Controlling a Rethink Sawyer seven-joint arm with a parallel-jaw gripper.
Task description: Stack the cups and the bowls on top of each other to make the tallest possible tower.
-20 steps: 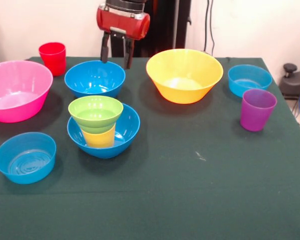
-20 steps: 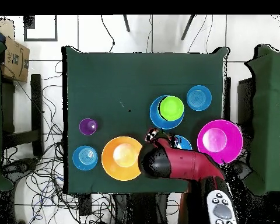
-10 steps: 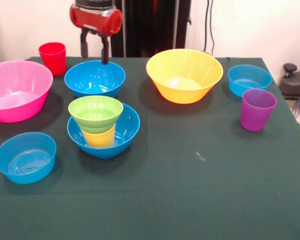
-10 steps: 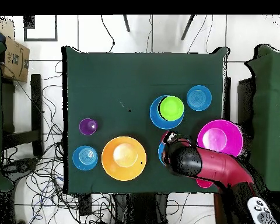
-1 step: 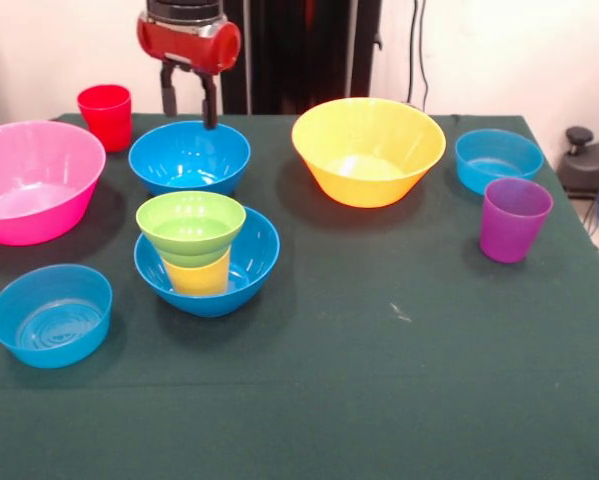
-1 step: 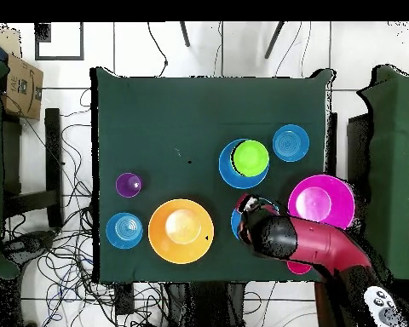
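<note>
Dark green cloth covers the table you are working over, and on it you can count seven bowls and three cups. Your claw hangs above the front rim of one medium blue bowl, its two fingers pointing down with a clear gap between them and nothing held; in the overhead view the red arm covers most of that bowl.

Bowls: one large pink bowl off to one side of the claw, past the blue one; one large yellow-orange bowl on the claw's other side; a second medium blue bowl beyond the first, towards the table's middle; two small light-blue bowls, one well out near the table's front corner, the other beyond the yellow-orange bowl; and one lime green bowl.

Cups: the red cup stands just beside the claw, near the table's back edge; the purple cup stands well apart, next to the farther light-blue bowl; the yellow cup sits in the second blue bowl with the green bowl on top, so the tower is three pieces and lies one bowl away from your claw
</note>
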